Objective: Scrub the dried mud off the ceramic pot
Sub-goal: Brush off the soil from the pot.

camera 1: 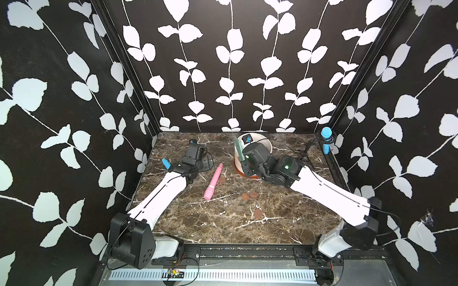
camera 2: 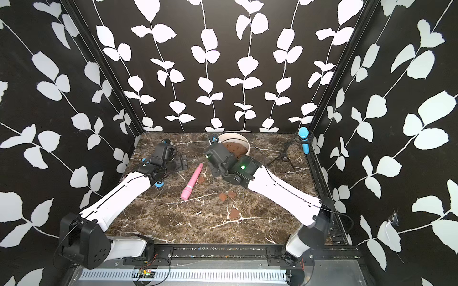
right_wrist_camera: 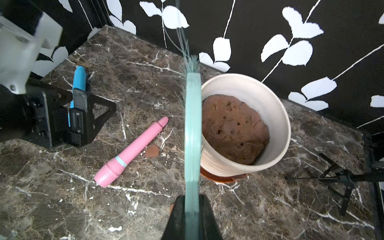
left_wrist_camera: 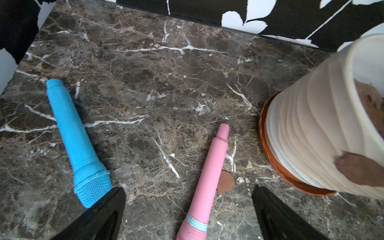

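White arm links (camera 1: 161, 195), black joints (camera 1: 133, 242)

black leaf-print walls (camera 1: 223, 62), perhaps marble tabletop (camera 1: 223, 222)

Staged robot-lab booth: leaf-print backdrop walls (camera 1: 230, 62), marble-look tabletop (camera 1: 210, 227) (black mounting rail (camera 1: 247, 250) in front).

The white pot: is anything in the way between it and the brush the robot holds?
Nothing visible does. The green brush, clamped in the right gripper, stands right beside the ribbed wall of the pot. One mud patch clings to that wall.
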Tool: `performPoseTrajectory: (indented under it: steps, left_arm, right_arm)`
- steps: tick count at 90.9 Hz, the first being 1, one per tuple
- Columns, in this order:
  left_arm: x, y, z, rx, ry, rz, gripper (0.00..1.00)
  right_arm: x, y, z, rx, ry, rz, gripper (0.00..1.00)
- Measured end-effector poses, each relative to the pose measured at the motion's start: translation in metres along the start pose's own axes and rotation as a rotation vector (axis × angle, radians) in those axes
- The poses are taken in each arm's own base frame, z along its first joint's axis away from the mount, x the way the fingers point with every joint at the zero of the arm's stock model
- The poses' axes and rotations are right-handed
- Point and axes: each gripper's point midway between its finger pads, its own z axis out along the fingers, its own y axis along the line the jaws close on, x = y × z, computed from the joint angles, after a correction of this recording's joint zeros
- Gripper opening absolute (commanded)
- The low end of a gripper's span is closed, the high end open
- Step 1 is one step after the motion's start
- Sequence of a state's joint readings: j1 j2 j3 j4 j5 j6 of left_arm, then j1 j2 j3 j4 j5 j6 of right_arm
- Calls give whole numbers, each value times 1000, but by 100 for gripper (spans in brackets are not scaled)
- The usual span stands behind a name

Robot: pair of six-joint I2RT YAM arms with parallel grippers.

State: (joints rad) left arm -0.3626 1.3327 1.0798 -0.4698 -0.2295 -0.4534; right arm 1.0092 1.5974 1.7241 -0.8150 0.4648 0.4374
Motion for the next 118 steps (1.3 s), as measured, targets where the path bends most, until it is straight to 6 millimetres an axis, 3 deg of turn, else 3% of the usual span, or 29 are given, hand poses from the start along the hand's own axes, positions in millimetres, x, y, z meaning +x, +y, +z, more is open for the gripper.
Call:
performPoseTrajectory:
  steps: [23, 50, 89, 118]
  left_arm:
    - [8, 13, 12, -48, 72, -69, 98]
    - [13, 15, 15, -38, 101, -96, 98]
    - [13, 14, 15, -23, 109, -102, 98]
    - [14, 12, 15, -10, 115, -106, 98]
  right_arm:
    - [24, -13, -7, 133, 52, 28, 0]
    - [51, -18, 33, 244, 52, -46, 0]
    - [29, 3, 53, 190, -61, -103, 0]
    - [30, 21, 75, 149, -92, -338, 0]
